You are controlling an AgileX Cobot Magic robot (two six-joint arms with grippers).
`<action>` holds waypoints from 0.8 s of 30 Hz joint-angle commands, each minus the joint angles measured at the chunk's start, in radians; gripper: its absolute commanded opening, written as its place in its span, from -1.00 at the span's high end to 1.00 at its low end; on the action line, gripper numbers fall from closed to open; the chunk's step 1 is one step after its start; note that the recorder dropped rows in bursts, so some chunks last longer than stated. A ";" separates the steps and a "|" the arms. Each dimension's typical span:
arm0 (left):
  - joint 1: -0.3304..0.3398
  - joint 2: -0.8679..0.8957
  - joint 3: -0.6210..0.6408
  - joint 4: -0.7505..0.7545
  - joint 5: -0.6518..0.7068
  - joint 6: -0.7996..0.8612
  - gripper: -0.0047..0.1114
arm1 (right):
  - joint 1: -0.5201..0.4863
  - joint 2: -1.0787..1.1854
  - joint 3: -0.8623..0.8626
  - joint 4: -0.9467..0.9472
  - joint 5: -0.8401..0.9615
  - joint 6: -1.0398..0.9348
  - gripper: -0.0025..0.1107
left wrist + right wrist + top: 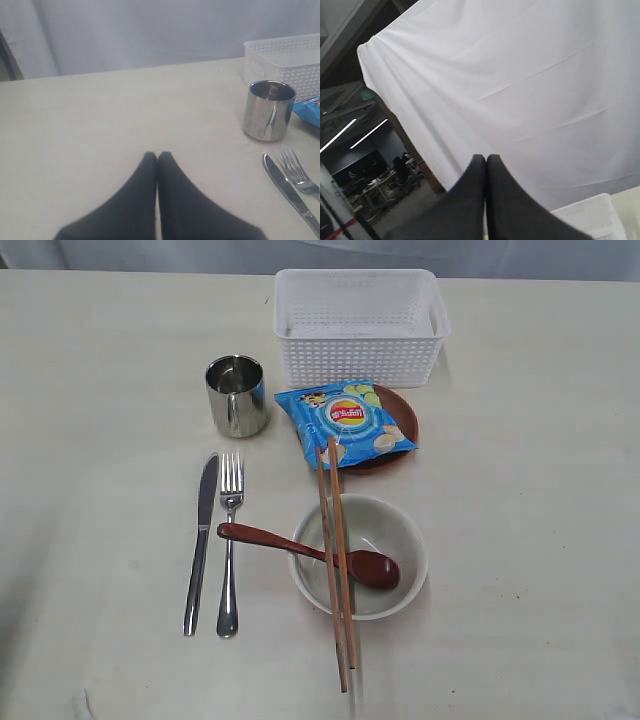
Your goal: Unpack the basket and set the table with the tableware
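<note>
The white lattice basket [360,323] stands empty at the back of the table [110,400]. In front of it a round brown plate [398,410] lies under a blue chip bag [343,420]. A steel cup [237,395] stands left of the plate. Nearer the front, a steel knife [201,540] and fork [230,540] lie side by side. The off-white bowl [385,525] holds a dark red spoon [310,552], and two chopsticks [336,560] rest across it. Neither arm shows in the exterior view. My left gripper [158,156] is shut and empty over bare table, left of the cup [268,110]. My right gripper [486,159] is shut and empty, pointing up at a white curtain.
A white curtain [520,85] hangs behind the table. The table's left side and right side show as bare surface. In the left wrist view the knife [290,192] and fork [300,175] lie near the frame's edge, with the basket [285,57] behind the cup.
</note>
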 commanded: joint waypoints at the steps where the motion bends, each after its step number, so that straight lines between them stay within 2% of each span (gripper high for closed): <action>1: 0.001 -0.003 0.004 0.005 -0.002 0.004 0.92 | -0.094 -0.004 0.018 0.002 -0.008 -0.172 0.96; 7: 0.001 -0.003 0.004 0.005 -0.002 0.004 0.92 | -0.188 -0.004 0.092 0.043 -0.072 -0.403 0.96; 17: 0.001 -0.003 0.004 0.005 -0.002 0.004 0.92 | -0.195 -0.004 0.268 0.073 -0.307 -0.850 0.96; 24: 0.001 -0.003 0.004 0.005 -0.002 0.004 0.92 | -0.195 -0.004 0.442 0.073 -0.401 -0.897 0.96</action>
